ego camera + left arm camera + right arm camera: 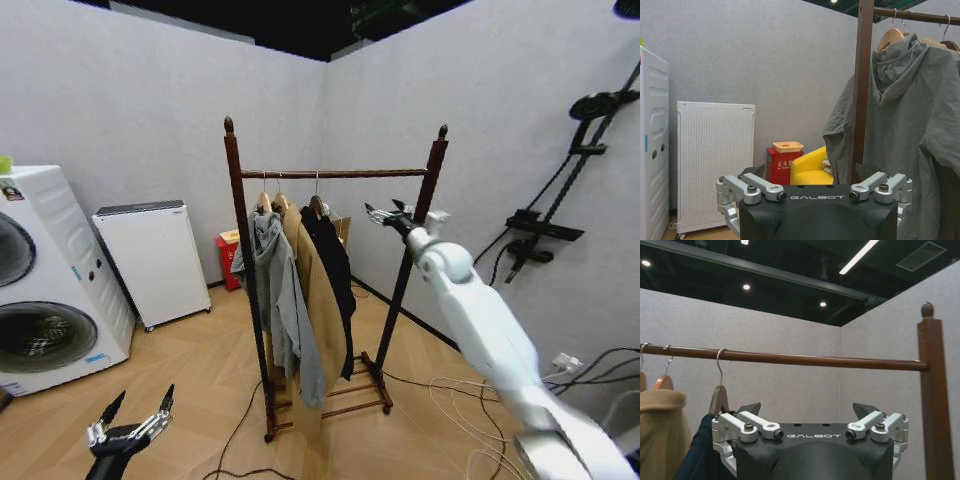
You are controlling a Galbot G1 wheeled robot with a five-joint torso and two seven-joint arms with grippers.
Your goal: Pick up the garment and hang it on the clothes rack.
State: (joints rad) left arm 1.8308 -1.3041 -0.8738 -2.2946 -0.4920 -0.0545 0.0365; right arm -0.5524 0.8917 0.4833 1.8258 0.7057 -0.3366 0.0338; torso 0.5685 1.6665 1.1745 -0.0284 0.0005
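The black garment [330,262] hangs from a hanger on the top bar of the dark reddish-brown clothes rack [340,173], at the right end of a row of clothes. My right gripper [386,213] is raised just right of it, a little below the bar, open and holding nothing. In the right wrist view, the right gripper [808,410] faces the bar [800,360], with the garment [696,457] to one side. My left gripper [140,400] is held well above the floor, open and empty. The left gripper [811,175] faces the rack post [862,90].
A grey hooded jacket [285,300] and a long tan coat [312,290] hang left of the garment. A washing machine [40,290], a white cabinet [150,260] and a red box [228,258] stand along the left wall. Cables [450,400] trail on the floor at the right.
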